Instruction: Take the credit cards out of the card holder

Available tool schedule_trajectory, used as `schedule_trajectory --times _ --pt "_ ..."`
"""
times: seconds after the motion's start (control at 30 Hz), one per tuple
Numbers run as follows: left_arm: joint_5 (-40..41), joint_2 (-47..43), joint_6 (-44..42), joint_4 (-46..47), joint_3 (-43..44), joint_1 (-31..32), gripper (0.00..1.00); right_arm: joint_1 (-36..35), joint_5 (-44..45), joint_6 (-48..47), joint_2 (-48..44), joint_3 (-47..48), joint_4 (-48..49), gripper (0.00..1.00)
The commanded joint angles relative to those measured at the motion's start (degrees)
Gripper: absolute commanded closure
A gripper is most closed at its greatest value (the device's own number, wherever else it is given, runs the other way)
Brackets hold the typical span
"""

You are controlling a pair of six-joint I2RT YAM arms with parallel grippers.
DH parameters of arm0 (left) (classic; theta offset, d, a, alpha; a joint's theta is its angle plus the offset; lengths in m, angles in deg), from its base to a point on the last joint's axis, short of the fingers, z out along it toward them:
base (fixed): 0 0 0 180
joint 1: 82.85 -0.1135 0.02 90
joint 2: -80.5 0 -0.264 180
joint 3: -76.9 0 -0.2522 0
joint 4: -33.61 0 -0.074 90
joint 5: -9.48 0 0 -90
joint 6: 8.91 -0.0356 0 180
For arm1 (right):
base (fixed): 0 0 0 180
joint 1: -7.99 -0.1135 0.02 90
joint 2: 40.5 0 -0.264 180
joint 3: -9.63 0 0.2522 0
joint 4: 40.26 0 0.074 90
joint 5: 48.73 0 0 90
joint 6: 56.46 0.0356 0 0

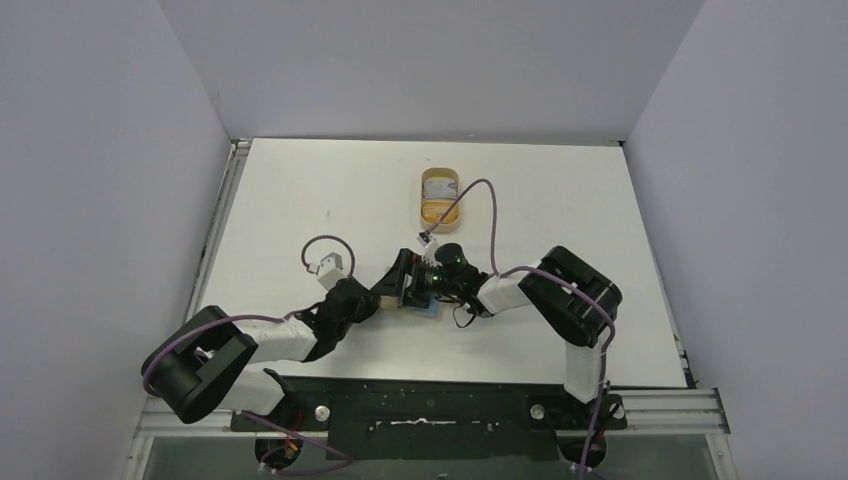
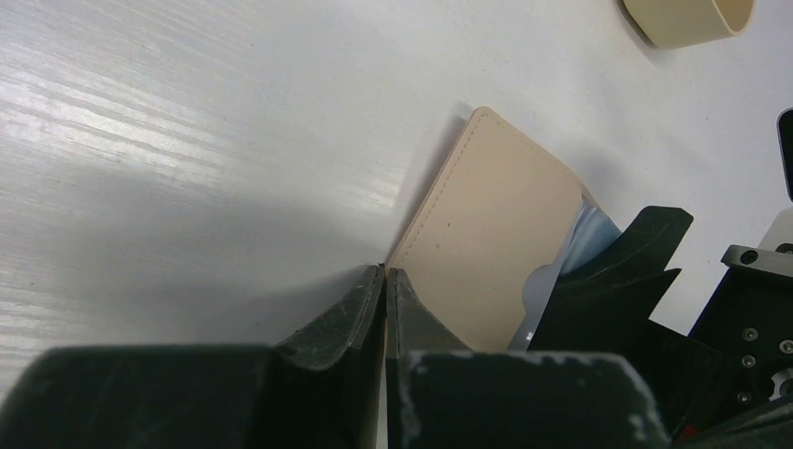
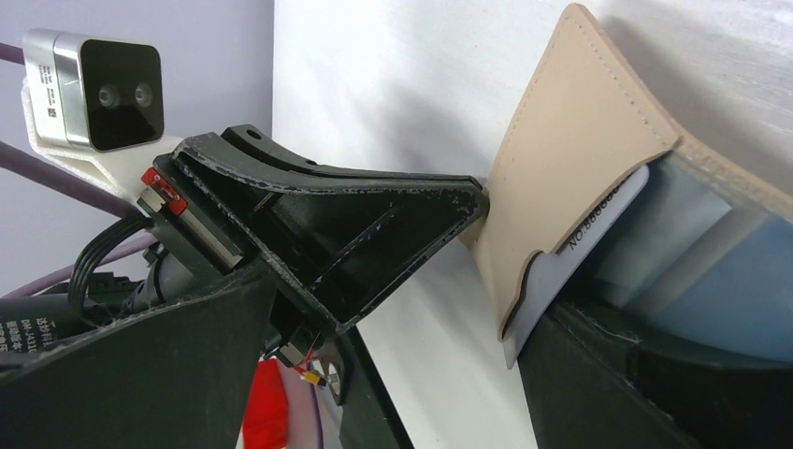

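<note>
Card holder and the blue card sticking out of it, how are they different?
The card holder is beige-tan with a line of stitches along its edge; the credit card is light blue with no stitches. The card holder shows a whole wide panel, while the credit card only peeks out of the pocket and is mostly covered. Both are thin and flat.

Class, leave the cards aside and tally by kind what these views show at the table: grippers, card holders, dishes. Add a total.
Grippers: 2, the left gripper and the right gripper
Card holder: 1
Dish: 1
Total: 4
</note>
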Motion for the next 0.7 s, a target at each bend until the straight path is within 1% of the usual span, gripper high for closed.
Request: schedule_trajectory --times 0.0,0.17,0.4,0.67 --pt "1.00 0.25 -0.76 -3.73 -0.79 -0.36 1.00 0.63 -3.54 0.15 -4.37 -0.35 7.46 0.04" --pt "1.18 -0.04 -0.76 -4.18 -0.79 -0.39 1.00 0.99 -3.84 -0.14 -5.59 -0.58 6.80 0.02" --pt "1.14 0.05 -0.70 -4.30 -0.79 -0.45 1.00 1.37 -3.86 -2.15 -7.35 -0.57 2.88 0.02" --pt "1.14 -0.12 -0.67 -4.54 -0.83 -0.45 1.00 2.22 -3.07 -2.59 -7.49 -2.21 2.27 0.01"
